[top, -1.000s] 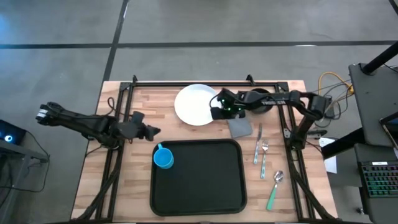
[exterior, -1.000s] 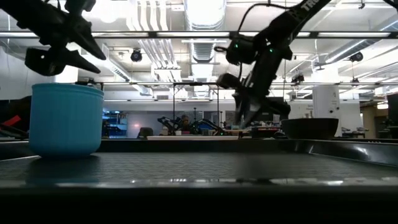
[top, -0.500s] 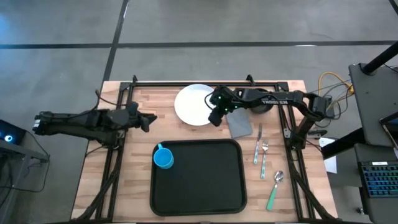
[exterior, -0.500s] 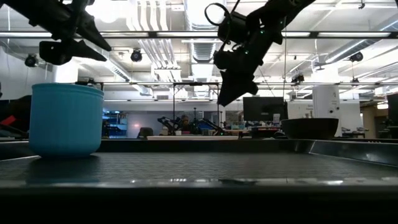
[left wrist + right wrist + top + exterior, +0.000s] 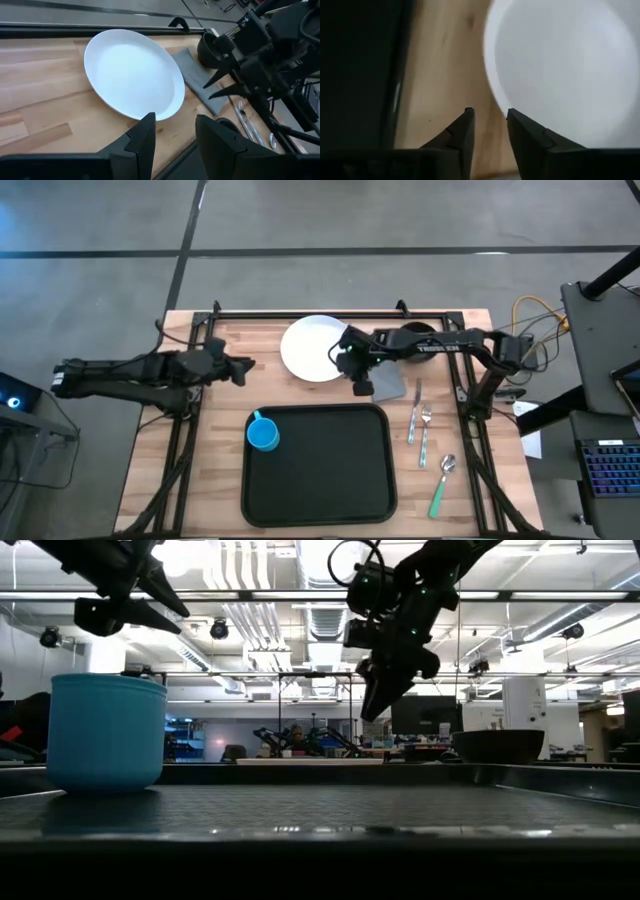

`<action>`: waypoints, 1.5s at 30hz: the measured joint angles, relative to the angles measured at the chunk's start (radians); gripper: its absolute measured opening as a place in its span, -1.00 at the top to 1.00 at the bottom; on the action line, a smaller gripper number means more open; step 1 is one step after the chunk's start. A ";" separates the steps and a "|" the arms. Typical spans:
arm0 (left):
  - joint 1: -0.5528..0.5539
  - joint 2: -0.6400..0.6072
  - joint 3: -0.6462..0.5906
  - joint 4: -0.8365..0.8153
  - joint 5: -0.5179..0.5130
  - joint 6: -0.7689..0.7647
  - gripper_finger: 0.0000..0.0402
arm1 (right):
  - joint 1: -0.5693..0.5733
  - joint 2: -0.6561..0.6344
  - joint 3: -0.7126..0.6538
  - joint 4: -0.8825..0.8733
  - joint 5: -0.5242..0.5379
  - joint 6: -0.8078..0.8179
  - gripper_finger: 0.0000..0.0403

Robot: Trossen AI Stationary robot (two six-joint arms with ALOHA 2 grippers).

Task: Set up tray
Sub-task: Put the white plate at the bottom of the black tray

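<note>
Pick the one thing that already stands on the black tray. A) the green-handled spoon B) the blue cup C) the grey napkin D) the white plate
B: in the high view only the blue cup stands inside the tray, at its far left corner; the plate, napkin and spoon lie on the bare wood.

Right gripper (image 5: 489, 112): two dark tapered fingers (image 5: 461, 131) stand slightly apart with a narrow gap, nothing between them, tips over bare light wooden tabletop (image 5: 442, 75). The curved rim of a round white plate (image 5: 560, 65) lies just beside the tips, filling one side. On the opposite side the large flat black tray (image 5: 357, 75) shows its low raised rim.
</note>
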 joint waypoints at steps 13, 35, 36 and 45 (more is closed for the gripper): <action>0.000 0.038 0.020 0.000 0.001 0.000 0.40 | 0.026 0.116 0.017 0.021 0.077 -0.073 0.02; 0.000 0.037 0.020 -0.003 0.001 0.030 0.40 | 0.040 0.344 0.248 -0.064 0.076 0.019 0.21; 0.000 0.037 0.020 -0.003 0.001 0.030 0.40 | 0.040 0.345 0.251 -0.066 0.076 0.031 0.23; 0.000 0.037 0.020 -0.009 0.001 0.030 0.40 | 0.040 0.345 0.245 -0.068 0.073 0.112 0.57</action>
